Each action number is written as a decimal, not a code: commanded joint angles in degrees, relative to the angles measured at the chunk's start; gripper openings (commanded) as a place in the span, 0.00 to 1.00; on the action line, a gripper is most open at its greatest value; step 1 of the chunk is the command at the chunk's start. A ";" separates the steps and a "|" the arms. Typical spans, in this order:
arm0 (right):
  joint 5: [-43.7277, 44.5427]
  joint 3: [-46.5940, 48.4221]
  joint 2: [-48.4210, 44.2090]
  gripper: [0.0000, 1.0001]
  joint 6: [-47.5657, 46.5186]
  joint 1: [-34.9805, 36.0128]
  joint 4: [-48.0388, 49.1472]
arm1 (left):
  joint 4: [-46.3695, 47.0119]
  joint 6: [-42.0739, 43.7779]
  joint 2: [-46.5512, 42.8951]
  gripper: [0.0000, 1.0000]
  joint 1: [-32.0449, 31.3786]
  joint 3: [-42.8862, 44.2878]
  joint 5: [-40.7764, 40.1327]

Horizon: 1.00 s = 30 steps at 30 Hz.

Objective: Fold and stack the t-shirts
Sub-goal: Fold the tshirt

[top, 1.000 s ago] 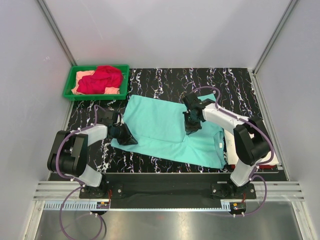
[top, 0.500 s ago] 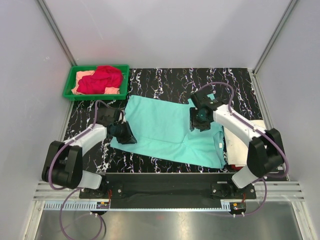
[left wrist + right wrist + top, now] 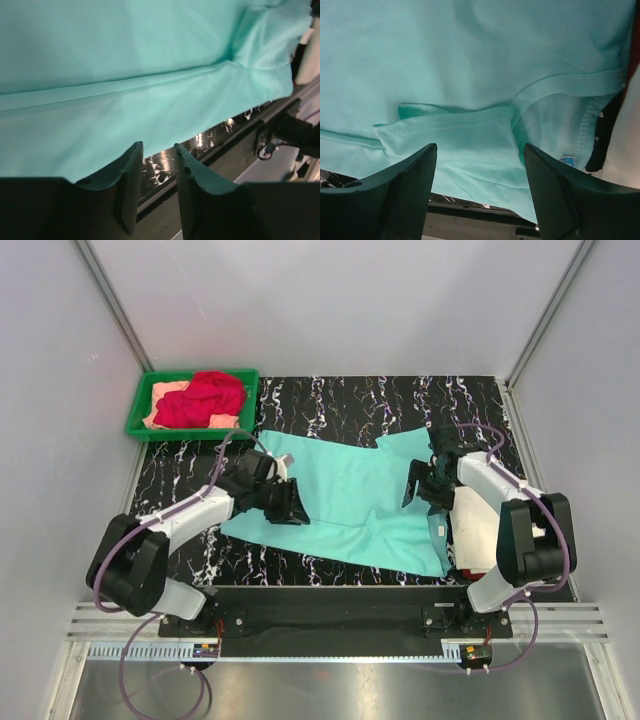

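The mint-teal t-shirt [image 3: 345,495] is laid out nearly flat on the black marbled table [image 3: 340,400]; its collar is turned to the right-hand side, and one sleeve is spread at its far right corner. The left gripper [image 3: 290,505] is held low over the left part of this shirt, close to its near-left edge; in the left wrist view its fingers [image 3: 131,182] are parted by a narrow gap in which only the shirt's hem and a strip of table are seen, so nothing is gripped. The right gripper [image 3: 415,485] is held over the right part of the shirt, just beside the collar; its jaws are spread wide above the folded sleeve and the neckline, and no cloth is pinched between them. A cream-white t-shirt [image 3: 626,140] is seen touching the mint-teal shirt's right edge, partly hidden under the right arm. Beyond the shirt's far left corner, right next to it, a green tray [image 3: 140,428] is placed; a crumpled red t-shirt [image 3: 205,395] is piled in it upon a peach t-shirt [image 3: 165,392].
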 commanded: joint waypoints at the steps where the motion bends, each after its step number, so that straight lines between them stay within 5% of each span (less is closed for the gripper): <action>1: -5.85 0.30 2.48 0.77 -2.07 -1.58 3.56 | 7.87 -0.44 1.42 0.41 -3.68 2.75 6.02; 12: -16.91 -1.72 5.65 0.76 -1.29 -5.89 8.12 | 12.97 -3.25 16.71 0.47 -15.37 12.42 7.52; 18: -22.79 -4.61 5.56 0.66 3.81 -7.64 13.65 | 15.17 -5.98 24.19 0.47 -17.75 15.50 9.01; 22: -23.60 -5.50 4.07 0.51 6.36 -8.53 16.04 | 13.77 -7.03 27.00 0.45 -18.37 15.94 8.05; 26: -22.03 -5.32 0.04 0.10 6.62 -8.52 16.30 | 13.94 -7.65 28.32 0.45 -18.45 14.45 7.96; 30: -20.44 -6.72 -6.03 0.07 7.24 -8.44 15.25 | 14.73 -7.91 28.85 0.45 -18.45 13.57 8.22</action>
